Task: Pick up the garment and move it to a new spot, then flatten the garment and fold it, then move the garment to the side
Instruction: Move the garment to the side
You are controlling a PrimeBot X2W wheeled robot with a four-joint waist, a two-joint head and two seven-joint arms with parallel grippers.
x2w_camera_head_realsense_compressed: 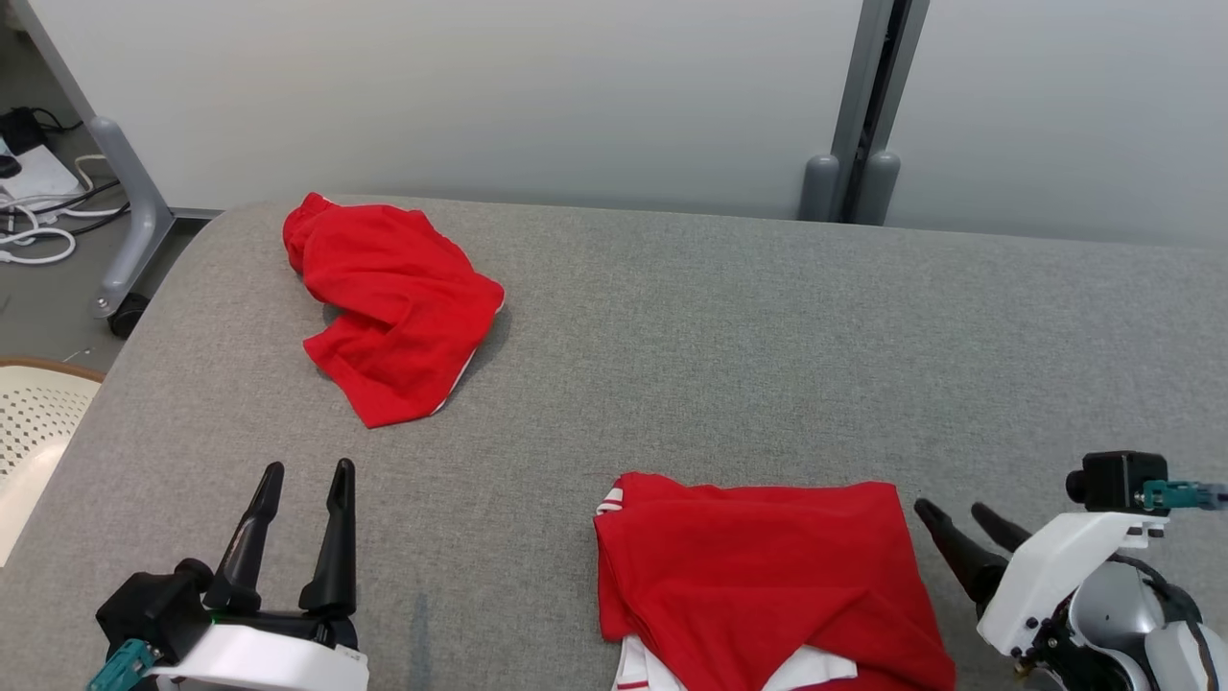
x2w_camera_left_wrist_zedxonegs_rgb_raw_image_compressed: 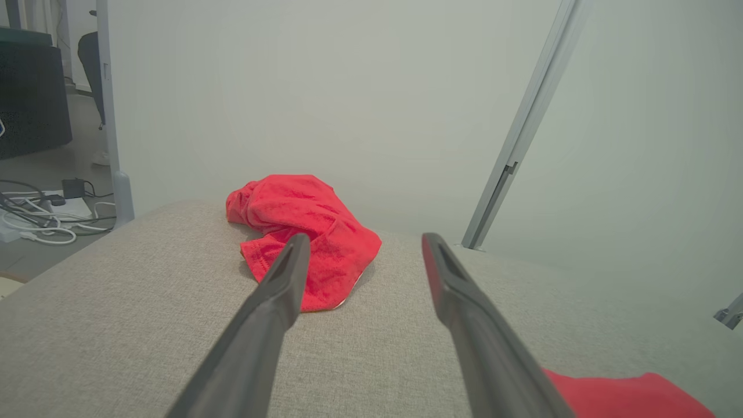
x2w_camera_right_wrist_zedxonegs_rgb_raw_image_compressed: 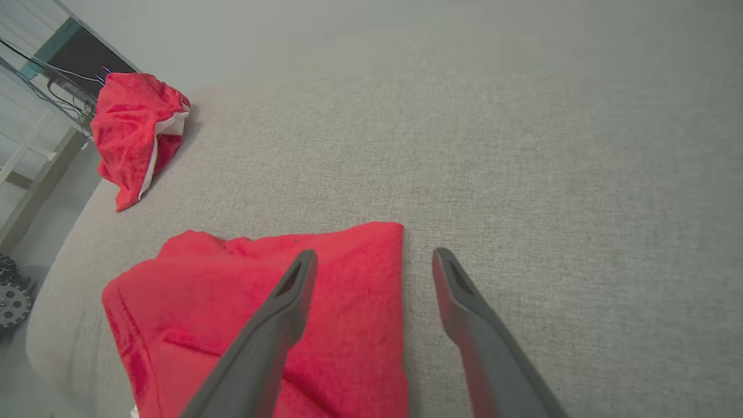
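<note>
Starting at the left gripper [x2w_camera_head_realsense_compressed: 308, 467], the jaws are seen spread wide with nothing held. It is aimed up the grey table [x2w_camera_head_realsense_compressed: 720, 317] at the crumpled garment [x2w_camera_head_realsense_compressed: 393, 297], which is heaped near the far left corner, well apart from the fingertips. The right gripper [x2w_camera_head_realsense_compressed: 950, 507] is likewise released and empty, set just beside the right edge of the folded garment [x2w_camera_head_realsense_compressed: 758, 566], which lies flat at the near edge in front of the robot; no contact can be made out.

Both pieces are judged to be light, soft, limp knit cloth that will sag and come unfolded when lifted, and may drag on the fabric-covered table. The folded garment is best pinched through all its layers at a side edge, ideally by both grippers. The crumpled one is best taken at a raised ridge or at its hem.

White trim [x2w_camera_head_realsense_compressed: 614, 501] with red stripes is seen at the folded piece's left corner. No brand, label or writing can be read.
</note>
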